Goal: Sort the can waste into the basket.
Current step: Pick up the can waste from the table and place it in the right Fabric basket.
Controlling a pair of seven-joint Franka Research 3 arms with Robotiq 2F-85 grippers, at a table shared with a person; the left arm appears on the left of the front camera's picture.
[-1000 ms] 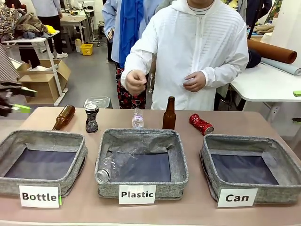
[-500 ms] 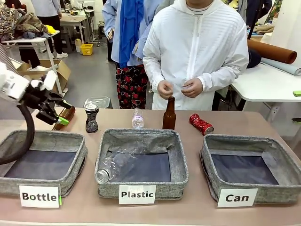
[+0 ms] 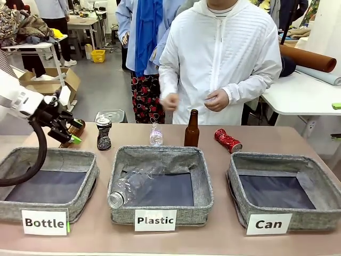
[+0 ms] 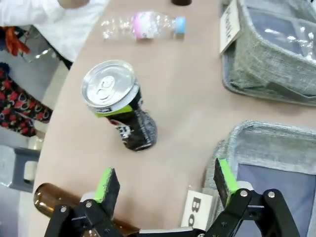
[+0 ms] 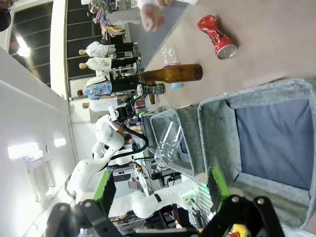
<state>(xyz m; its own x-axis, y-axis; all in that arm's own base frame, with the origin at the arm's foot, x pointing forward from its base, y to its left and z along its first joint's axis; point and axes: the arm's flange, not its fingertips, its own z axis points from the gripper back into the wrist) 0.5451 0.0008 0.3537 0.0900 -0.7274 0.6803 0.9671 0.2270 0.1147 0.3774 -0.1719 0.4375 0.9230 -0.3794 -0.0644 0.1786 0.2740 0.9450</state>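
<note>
Can waste, item 1: red can (image 3: 228,141), crushed and shiny, lying on its side on the table (image 3: 224,237) just behind the far rim of the basket labelled "Can" (image 3: 325,184). Outside the basket, untouched.

Can waste, item 2: black can (image 3: 103,133), crushed, silver top, standing upright at the far left of the table, behind the gap between the "Bottle" basket (image 3: 88,176) and the "Plastic" basket (image 3: 202,186). Untouched.

"Can" basket: grey felt, dark floor bare, at the robot's right end of the row; white label (image 3: 269,224) on its near wall.

Left gripper (image 3: 73,131): jaws wide apart, nothing between them, held above the far corner of the "Bottle" basket, near the black can but clear of it. In its wrist view the black can stands ahead of the open fingers (image 4: 106,180).

Right gripper (image 5: 160,185): jaws apart, holding nothing, above the near side of the "Can" basket.

Other stock:
- Upright brown bottle (image 3: 192,128) beside the red can.
- Second brown bottle (image 3: 78,128) lying behind the left gripper.
- Small clear bottle (image 3: 155,135) mid-table.
- Crushed clear bottle (image 3: 128,186) inside the "Plastic" basket.

Person in a white jacket (image 3: 224,58) at the far side, hands held at the waist.
</note>
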